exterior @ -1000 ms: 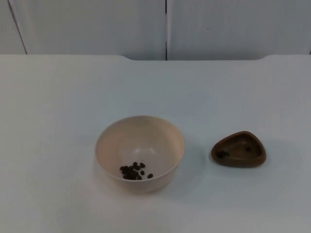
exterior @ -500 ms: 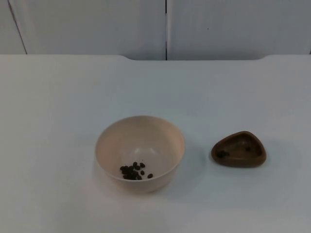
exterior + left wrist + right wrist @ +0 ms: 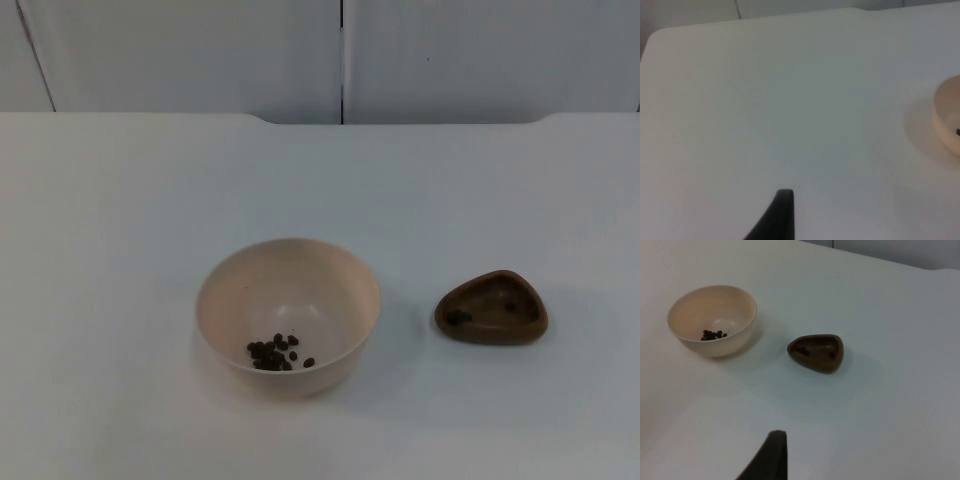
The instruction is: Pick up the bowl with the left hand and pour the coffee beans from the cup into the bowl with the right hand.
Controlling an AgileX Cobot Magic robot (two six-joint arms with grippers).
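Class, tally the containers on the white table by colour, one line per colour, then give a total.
Cream bowl, holding coffee beans: 1
Brown cup, a few beans left in it: 1
Total: 2 containers

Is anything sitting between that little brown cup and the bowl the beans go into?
Nothing visible. Bare white table lies between the brown cup and the cream bowl, which stand apart. Most coffee beans already lie in the bowl.
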